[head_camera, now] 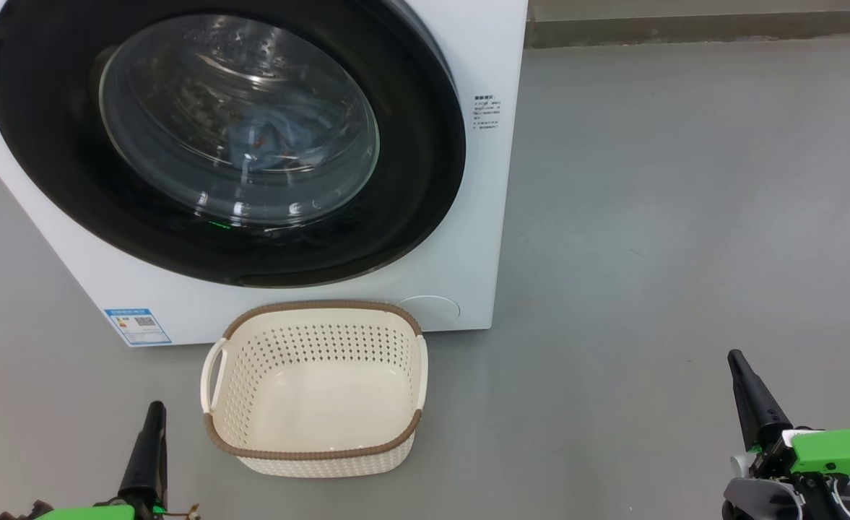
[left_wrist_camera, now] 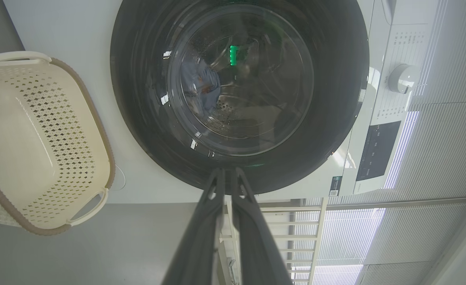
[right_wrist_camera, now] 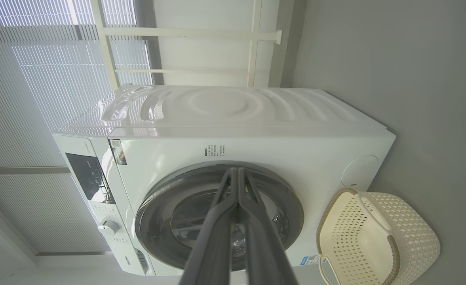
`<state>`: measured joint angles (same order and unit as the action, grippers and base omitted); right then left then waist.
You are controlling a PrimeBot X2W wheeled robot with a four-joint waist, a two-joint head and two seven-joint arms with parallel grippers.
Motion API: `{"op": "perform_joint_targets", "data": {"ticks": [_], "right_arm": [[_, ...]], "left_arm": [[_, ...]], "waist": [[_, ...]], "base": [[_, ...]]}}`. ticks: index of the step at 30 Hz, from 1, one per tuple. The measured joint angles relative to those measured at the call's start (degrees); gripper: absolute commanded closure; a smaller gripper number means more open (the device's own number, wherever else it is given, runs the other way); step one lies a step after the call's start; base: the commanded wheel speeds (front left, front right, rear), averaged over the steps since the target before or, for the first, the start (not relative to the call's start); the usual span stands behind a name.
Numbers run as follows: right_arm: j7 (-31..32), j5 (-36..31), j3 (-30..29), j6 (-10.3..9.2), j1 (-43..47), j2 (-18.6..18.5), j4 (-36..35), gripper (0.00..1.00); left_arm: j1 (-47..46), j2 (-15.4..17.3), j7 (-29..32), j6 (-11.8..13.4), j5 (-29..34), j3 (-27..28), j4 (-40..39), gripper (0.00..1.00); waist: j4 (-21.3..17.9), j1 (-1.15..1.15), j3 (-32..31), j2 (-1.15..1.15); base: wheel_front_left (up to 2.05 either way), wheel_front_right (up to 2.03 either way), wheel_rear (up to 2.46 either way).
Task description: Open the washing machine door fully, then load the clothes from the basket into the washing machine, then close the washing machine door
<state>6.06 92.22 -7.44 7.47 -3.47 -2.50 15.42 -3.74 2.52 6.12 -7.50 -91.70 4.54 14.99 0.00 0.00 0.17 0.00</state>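
Note:
The white washing machine (head_camera: 468,58) stands ahead with its round black door (head_camera: 49,144) shut flat against the front. Through the glass window I see the light blue clothes (head_camera: 266,137) lying inside the drum; they also show in the left wrist view (left_wrist_camera: 203,85). The cream basket (head_camera: 316,386) sits on the floor just in front of the machine with nothing in it. My left gripper (head_camera: 154,410) is shut, low at the basket's left. My right gripper (head_camera: 736,357) is shut, well off to the basket's right. Both are apart from door and basket.
Grey floor (head_camera: 684,217) stretches to the right of the machine up to a wall base. The machine's control panel with a round knob (left_wrist_camera: 402,78) and window blinds behind it appear in the wrist views.

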Motion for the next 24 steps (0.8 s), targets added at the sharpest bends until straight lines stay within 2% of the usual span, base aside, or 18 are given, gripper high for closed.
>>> {"op": "perform_joint_targets", "data": {"ticks": [24], "right_arm": [[0.01,0.00,-0.05,-0.08,-0.23,0.01,0.01,1.00]], "left_arm": [[-0.01,-0.05,0.00,0.00,0.00,0.04,0.01,1.00]], "waist": [[0.00,0.00,0.00,0.00]], "base": [[0.00,0.00,0.00]]}}
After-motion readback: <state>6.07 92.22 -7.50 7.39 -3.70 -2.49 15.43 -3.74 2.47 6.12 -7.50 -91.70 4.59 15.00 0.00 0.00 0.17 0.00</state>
